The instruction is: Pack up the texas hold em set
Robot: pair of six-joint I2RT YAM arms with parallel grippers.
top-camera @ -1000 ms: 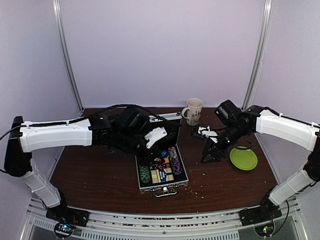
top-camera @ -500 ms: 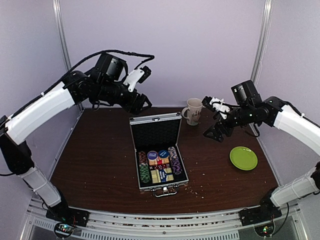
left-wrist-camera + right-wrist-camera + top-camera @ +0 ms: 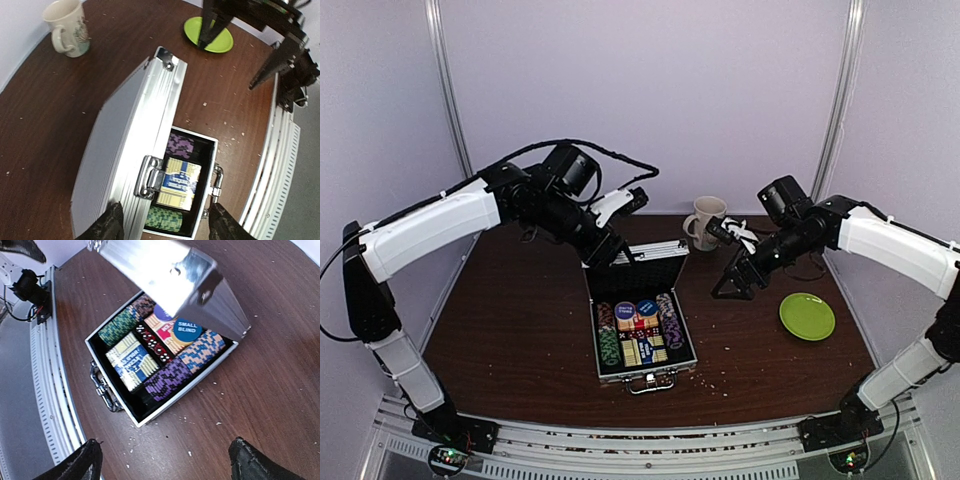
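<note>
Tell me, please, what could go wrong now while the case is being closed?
The lid leans half-closed with the open left gripper at its outer side, not gripping; a push might slam it or slide the case. The blue button lies level with the chips and should not block closing.

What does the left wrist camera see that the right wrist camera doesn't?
Only the left wrist view shows the cream mug and the green plate. Only the right wrist view shows the tiny dice, the SMALL BLIND disc and the blue-and-tan chips. Both show the silver case with its lid half open, the card box, the purple chips and the green chips.
</note>
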